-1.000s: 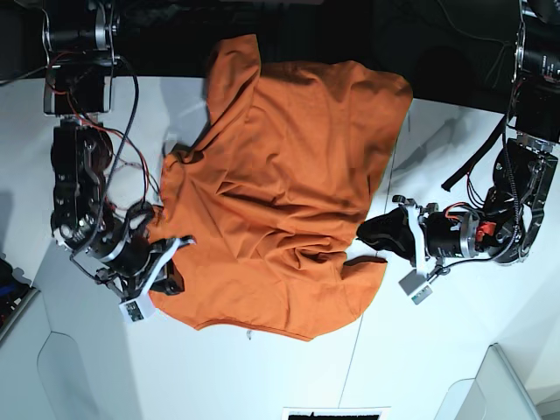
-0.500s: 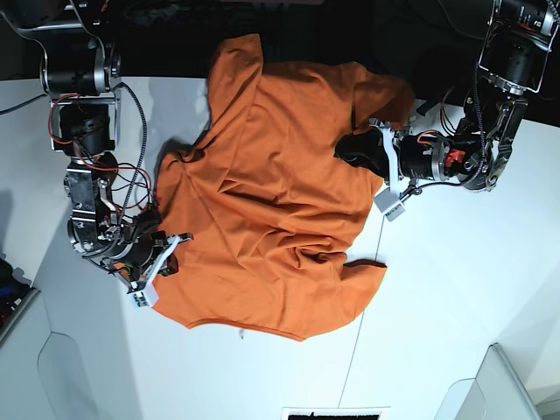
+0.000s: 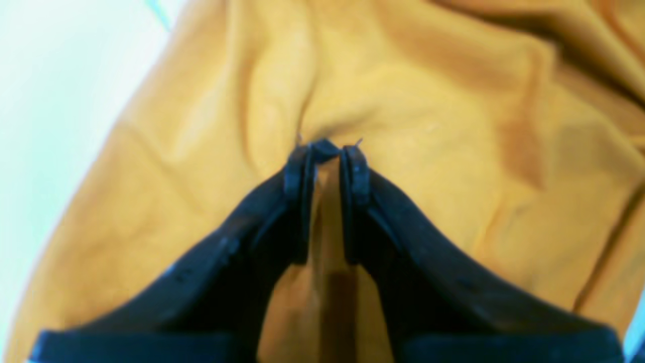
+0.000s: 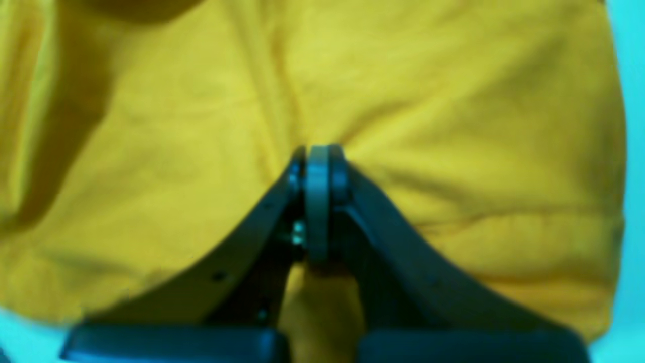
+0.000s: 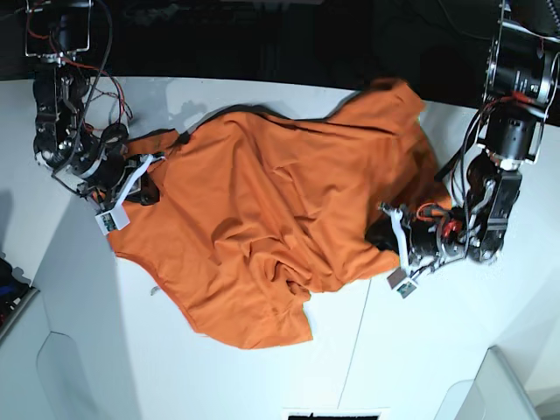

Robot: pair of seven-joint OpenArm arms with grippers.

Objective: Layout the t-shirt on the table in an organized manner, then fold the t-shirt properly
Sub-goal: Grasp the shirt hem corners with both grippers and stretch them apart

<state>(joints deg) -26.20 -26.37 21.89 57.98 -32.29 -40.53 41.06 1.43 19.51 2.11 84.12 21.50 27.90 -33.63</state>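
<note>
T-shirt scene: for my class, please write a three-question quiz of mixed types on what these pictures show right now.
1. True or false: the orange t-shirt lies flat and smooth on the white table.
2. Which claw grips cloth at the shirt's edge on the base view's left? A) left claw B) right claw
3. Fill in: both claws are shut on ____.

Key: 1 false, it is bunched and wrinkled; 2 B; 3 the t-shirt.
</note>
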